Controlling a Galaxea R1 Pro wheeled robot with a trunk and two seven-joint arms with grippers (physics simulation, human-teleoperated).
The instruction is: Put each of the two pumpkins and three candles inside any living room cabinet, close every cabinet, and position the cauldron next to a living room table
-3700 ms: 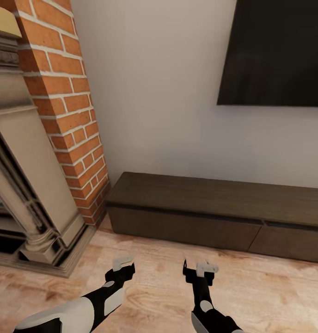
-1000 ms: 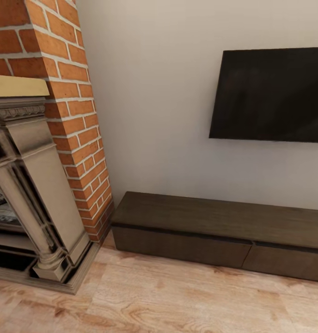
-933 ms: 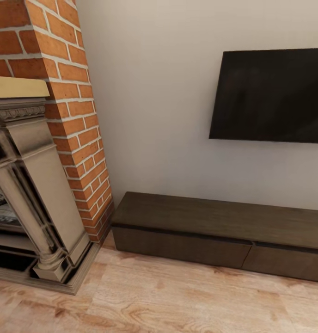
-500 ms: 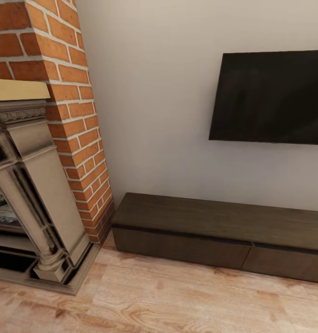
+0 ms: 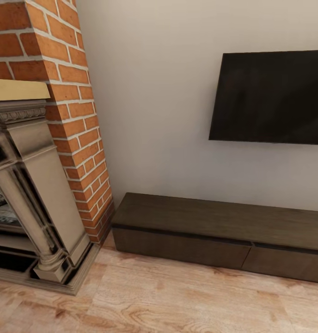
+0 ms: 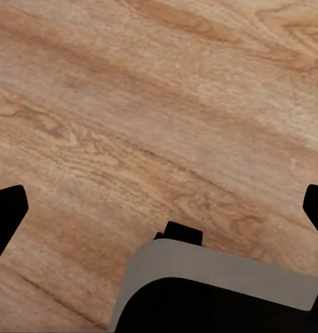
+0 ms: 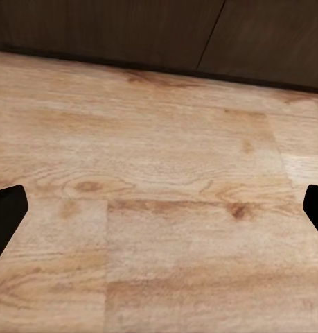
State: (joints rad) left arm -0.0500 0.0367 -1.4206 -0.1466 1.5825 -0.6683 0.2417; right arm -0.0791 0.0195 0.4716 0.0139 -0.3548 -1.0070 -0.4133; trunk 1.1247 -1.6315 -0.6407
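The closed cabinet (image 5: 214, 231) stands against the wall beside the fireplace (image 5: 34, 185). Both tools, the left tool (image 6: 159, 208) and the right tool (image 7: 159, 208), hang wide apart and empty over the floor (image 7: 165, 208); the right faces the cabinet's 2 drawer fronts nearby.

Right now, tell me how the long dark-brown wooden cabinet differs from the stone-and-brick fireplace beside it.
The long dark-brown wooden cabinet is low and wide; the stone-and-brick fireplace rises tall past the view's top. The cabinet has flat, plain, shut drawer fronts; the fireplace has ornate carved stone columns and red brick. The cabinet sits under the black wall screen; the fireplace stands to its left. Both rest on the wood floor.
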